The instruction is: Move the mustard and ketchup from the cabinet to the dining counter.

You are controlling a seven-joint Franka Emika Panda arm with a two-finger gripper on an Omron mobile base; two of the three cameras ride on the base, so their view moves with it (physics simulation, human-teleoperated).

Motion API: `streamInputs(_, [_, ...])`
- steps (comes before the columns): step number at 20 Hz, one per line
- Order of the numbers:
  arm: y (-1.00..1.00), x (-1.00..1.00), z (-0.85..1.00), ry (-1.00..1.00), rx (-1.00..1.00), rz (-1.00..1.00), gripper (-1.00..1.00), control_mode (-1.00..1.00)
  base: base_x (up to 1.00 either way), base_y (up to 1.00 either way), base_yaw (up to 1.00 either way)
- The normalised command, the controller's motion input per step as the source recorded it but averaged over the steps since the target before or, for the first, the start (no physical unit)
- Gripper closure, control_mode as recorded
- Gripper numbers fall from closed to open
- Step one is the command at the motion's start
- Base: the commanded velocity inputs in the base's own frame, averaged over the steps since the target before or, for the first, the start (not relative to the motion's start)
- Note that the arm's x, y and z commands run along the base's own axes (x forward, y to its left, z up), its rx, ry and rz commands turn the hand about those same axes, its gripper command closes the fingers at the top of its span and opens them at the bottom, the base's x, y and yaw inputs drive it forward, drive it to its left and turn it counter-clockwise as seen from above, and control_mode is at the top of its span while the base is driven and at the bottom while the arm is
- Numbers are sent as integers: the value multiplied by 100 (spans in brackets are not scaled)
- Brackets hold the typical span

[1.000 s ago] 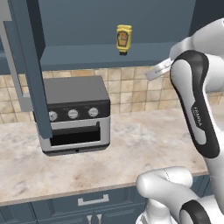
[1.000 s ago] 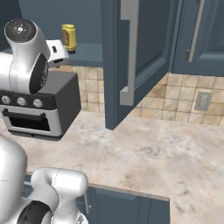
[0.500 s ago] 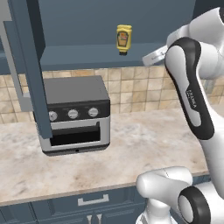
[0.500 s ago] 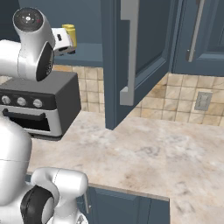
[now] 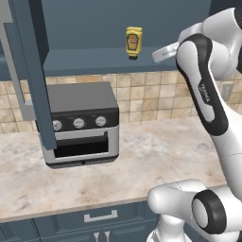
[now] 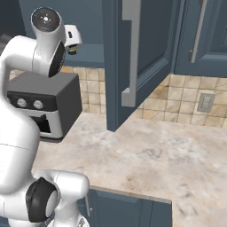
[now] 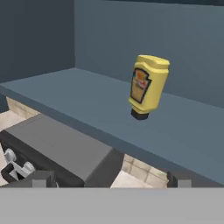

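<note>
You see the mustard standing cap-down on the open cabinet shelf. Gripper is near it, fingers apart, w/ nothing held.

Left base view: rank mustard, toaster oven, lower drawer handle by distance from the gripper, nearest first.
From the gripper, raised at the cabinet shelf edge:
1. mustard – on the shelf, just left of the gripper.
2. toaster oven – down on the counter, lower left.
3. drawer handle – below the counter edge, lowest of all.
</note>
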Motion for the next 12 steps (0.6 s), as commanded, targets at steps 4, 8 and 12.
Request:
streamInputs(4, [0,40,0,0,1,0,-100,-100,0,0,0])
streamInputs(8, [-2,37,8,0,7,4,-100,-100,0,0,0])
streamInputs(12, [-1,25,21,2,16,9,-100,-100,0,0,0])
